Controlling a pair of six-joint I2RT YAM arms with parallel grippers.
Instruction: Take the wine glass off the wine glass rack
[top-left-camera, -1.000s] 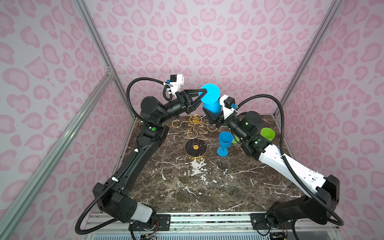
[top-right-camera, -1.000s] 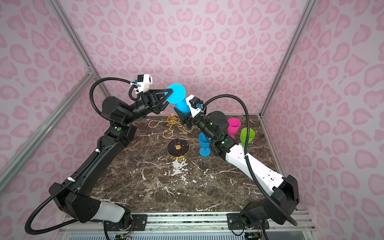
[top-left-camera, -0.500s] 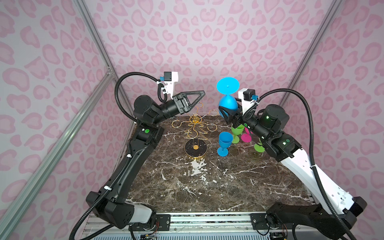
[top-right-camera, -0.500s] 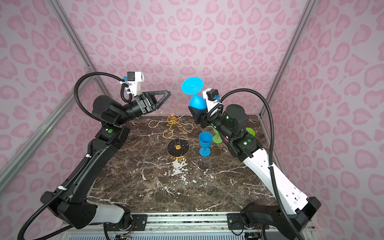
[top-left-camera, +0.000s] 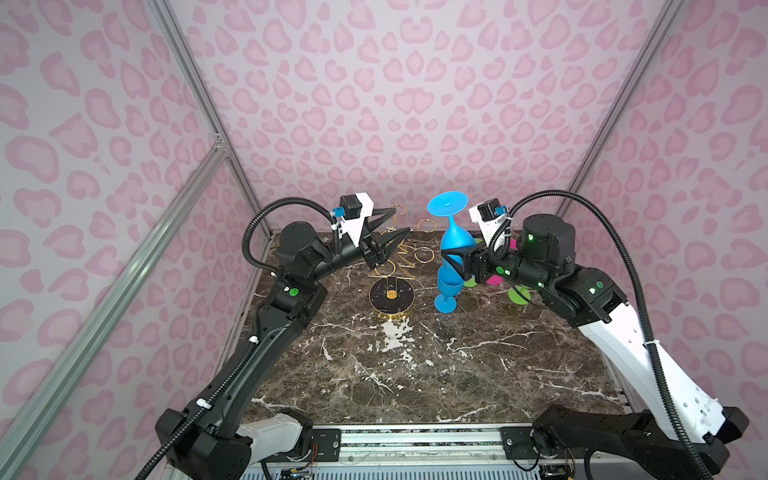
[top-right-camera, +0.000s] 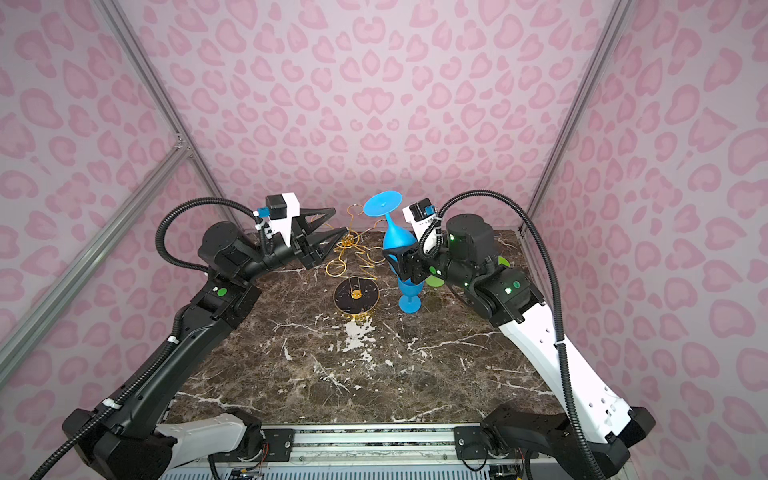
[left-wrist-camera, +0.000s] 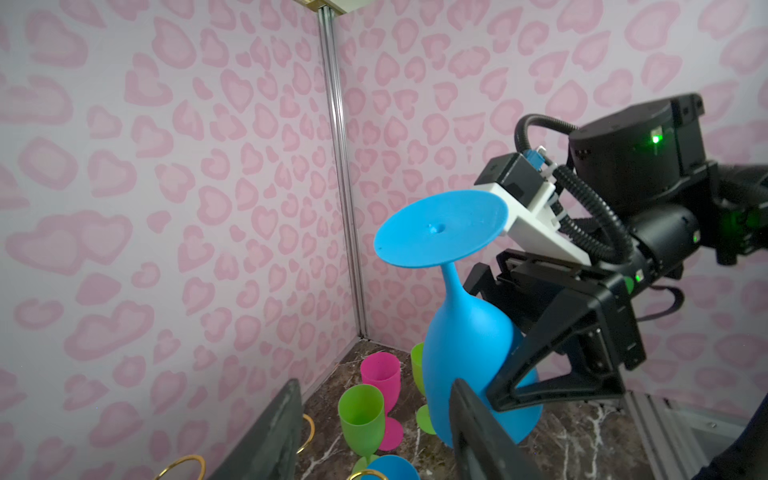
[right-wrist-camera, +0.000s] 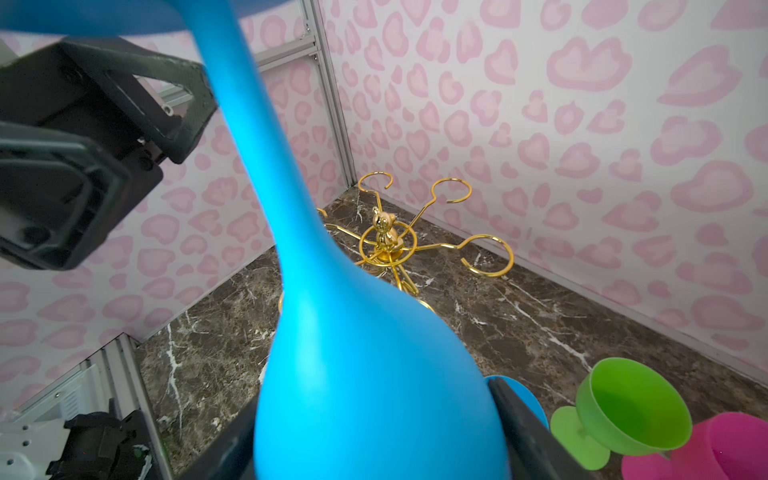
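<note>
Blue wine glass (top-left-camera: 455, 243), inverted, aloft, gold wire wine glass rack (top-left-camera: 384, 297) beside it, upright on round black base

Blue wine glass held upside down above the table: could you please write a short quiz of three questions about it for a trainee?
1. True or false: the inverted blue wine glass is clear of the wine glass rack.
2. Which hand grips its bowl: A) left, B) right?
3. Fill in: the left hand is ___ and holds nothing.

Key: 1 true; 2 B, the right hand; 3 open.
</note>
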